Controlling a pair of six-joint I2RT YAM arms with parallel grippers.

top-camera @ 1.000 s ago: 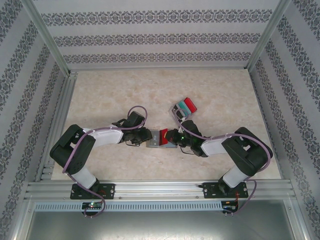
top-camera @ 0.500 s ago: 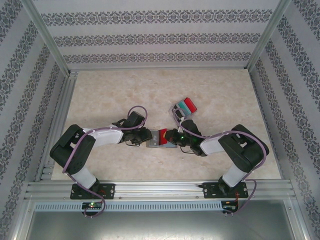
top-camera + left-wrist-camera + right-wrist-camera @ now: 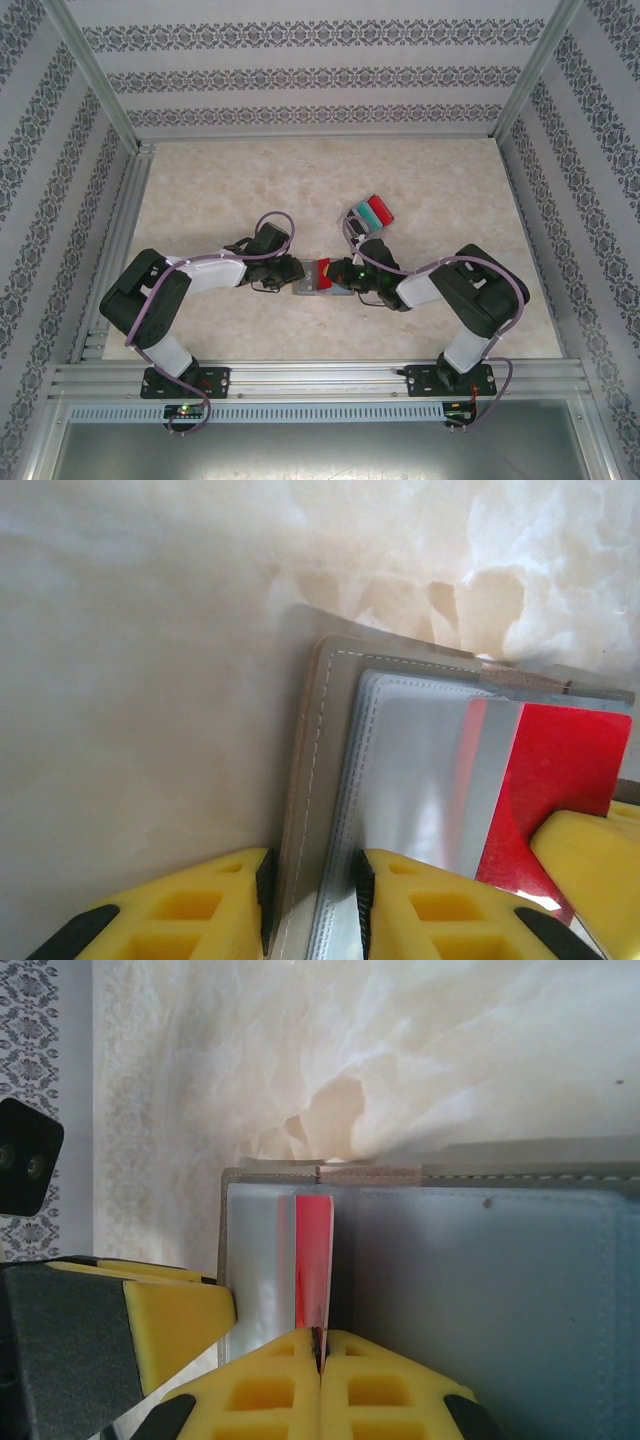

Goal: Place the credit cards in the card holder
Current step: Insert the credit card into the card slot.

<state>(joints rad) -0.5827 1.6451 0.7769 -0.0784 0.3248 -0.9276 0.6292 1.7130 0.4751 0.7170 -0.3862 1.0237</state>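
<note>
In the top view, the open card holder (image 3: 311,287) lies on the marble-pattern bench (image 3: 250,180) a little below the middle of the frame, between the two claws. The left claw (image 3: 292,272) comes to it from the left side and the right claw (image 3: 347,272) from the right side.

In the left wrist view, the left claw (image 3: 312,880) is at the bottom of the frame. Its two yellow fingers are part open around the near edge of the card holder (image 3: 330,780), with the beige stitched cover and the edges of the clear sleeves between them. The red credit card (image 3: 565,775) is at the right of this frame, over the shiny sleeve.

In the right wrist view, the right claw (image 3: 320,1345) is at the bottom centre. Its yellow fingers are pressed together and grasp the red credit card (image 3: 313,1250), which stands on its edge over the grey inside of the card holder (image 3: 480,1260). I cannot tell if the card is already inside a pocket.

The stack of credit cards (image 3: 371,213), red and teal on top, lies on the bench up and to the right of the holder, apart from it.
</note>
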